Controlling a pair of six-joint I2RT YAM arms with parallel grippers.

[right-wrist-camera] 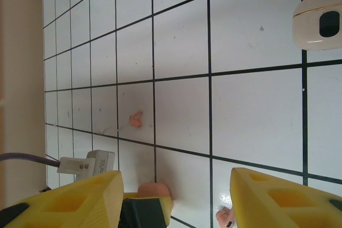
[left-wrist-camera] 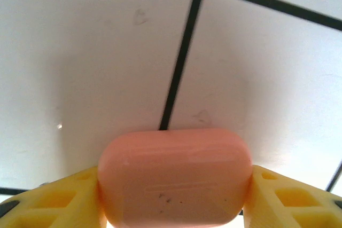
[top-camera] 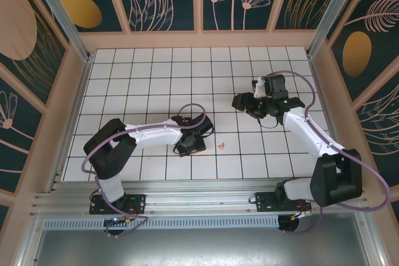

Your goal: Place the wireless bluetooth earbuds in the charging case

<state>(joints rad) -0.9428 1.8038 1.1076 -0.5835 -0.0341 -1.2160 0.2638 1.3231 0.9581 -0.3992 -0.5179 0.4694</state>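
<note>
Fingers (left-wrist-camera: 59, 201) of the left gripper (top-camera: 191, 142) bear on both flanks of a coral charging case (left-wrist-camera: 173, 177). The gripper is closed on the case at about half width, and the case fills the gap from finger to finger. A black grid line of the bench (top-camera: 156, 79) runs straight ahead of the case. Whether the case touches the bench cannot be told. Just beside this gripper, on its right and clear of it, one coral earbud (top-camera: 221, 146) lies on a tile.

Right gripper (right-wrist-camera: 176, 180): the fingers stand apart, bare tile shows between them, and nothing spans the gap. Low in that gap, a rounded coral shape (right-wrist-camera: 155, 189) sits against a black part; it cannot be identified. A pale pink earbud (right-wrist-camera: 225, 218) with a dark tip lies just inside the finger on the right of the wrist view, cut by the frame edge. Ahead, toward the opposite finger, a coral bud (right-wrist-camera: 136, 119) lies on a tile. Whether it is the earbud beside the left gripper cannot be told. Farthest ahead, a cream charging case (right-wrist-camera: 318, 22) with a dark oval recess rests on a grid line.
</note>
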